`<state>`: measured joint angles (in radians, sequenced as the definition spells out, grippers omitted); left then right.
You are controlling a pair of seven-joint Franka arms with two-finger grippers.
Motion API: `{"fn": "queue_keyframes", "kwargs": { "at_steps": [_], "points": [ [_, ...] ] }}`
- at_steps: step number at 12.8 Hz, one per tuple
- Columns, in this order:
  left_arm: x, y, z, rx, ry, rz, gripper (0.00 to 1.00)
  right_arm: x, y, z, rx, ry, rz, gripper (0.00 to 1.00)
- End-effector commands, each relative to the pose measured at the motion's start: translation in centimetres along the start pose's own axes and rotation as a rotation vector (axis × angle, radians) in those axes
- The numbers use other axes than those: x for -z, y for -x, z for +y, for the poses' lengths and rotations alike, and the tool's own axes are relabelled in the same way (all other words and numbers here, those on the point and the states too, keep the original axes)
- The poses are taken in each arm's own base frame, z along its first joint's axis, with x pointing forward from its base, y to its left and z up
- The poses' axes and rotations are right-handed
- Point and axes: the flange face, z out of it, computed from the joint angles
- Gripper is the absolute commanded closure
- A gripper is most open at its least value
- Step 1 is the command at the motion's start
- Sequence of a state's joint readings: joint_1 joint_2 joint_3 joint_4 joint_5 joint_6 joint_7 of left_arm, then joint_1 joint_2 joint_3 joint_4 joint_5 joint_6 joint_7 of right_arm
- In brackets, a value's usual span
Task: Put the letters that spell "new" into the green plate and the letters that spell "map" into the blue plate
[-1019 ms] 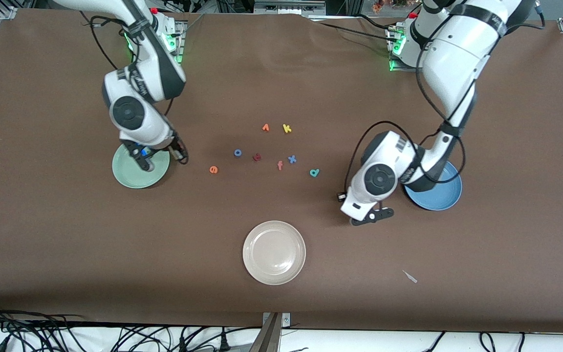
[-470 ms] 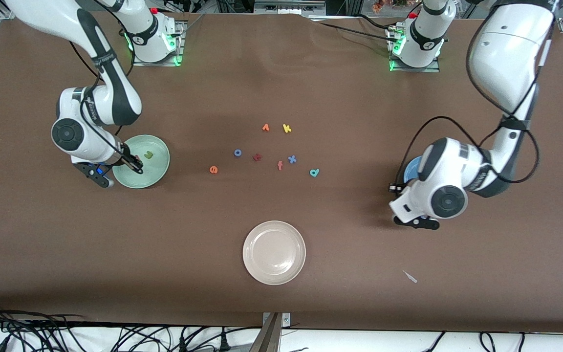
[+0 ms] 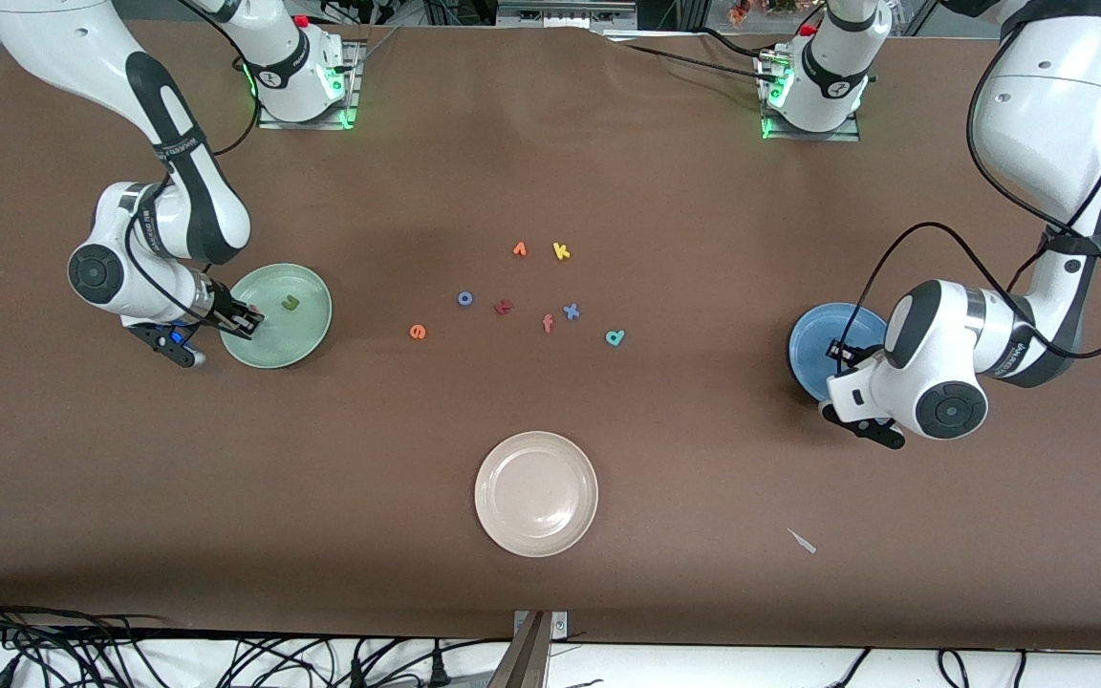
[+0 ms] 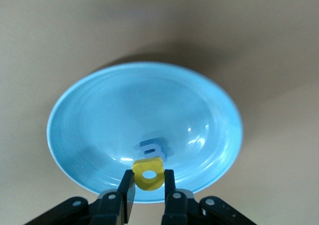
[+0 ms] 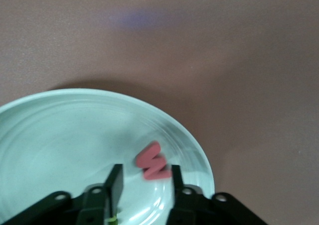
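Green plate [image 3: 307,330]: two letters in it, olive "n" [image 3: 291,303] and pink "w" [image 5: 152,161] between the right gripper's [image 5: 143,180] spread fingers. Blue plate [image 4: 99,110]: one blue "m" [image 4: 152,148]; left gripper [image 4: 149,185] over it, pinching yellow "p" [image 4: 148,173]. Eight letters loose mid-table, including orange "e" [image 3: 418,332] and teal "a" [image 3: 615,336].

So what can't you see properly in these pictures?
- Front view: the w is hidden by the right pincer over the green plate.
- Front view: the left arm covers part of the blue plate, hiding the left pincer, the p it holds and the m.
- Right wrist view: whether the w has landed or hangs mid-air.
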<state>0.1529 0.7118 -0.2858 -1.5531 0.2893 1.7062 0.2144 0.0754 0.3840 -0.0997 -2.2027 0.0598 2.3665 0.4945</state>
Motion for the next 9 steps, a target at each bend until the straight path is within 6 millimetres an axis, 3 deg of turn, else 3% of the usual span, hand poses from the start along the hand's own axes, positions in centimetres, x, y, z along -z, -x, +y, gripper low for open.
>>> {"fn": "queue_keyframes", "kwargs": {
  "at_steps": [1, 3, 5, 9],
  "points": [
    [-0.6, 0.2, -0.9, -0.111, -0.021, -0.022, 0.0, 2.2, 1.1, -2.7, 0.03, -0.03, -0.028, 0.0],
    [1.3, 0.8, -1.2, -0.108, -0.012, -0.005, 0.0, 5.1, 1.6, -6.1, 0.063, -0.056, -0.039, 0.0],
    [2.8, 0.3, 0.4, 0.017, 0.041, 0.029, 0.0, 8.2, 3.3, -10.9, 0.144, -0.087, -0.022, 0.0],
    [5.0, -1.4, 7.2, 0.166, 0.134, 0.124, 0.0, 9.4, 6.7, -15.9, 0.142, -0.114, -0.001, 0.0]
  ]
}}
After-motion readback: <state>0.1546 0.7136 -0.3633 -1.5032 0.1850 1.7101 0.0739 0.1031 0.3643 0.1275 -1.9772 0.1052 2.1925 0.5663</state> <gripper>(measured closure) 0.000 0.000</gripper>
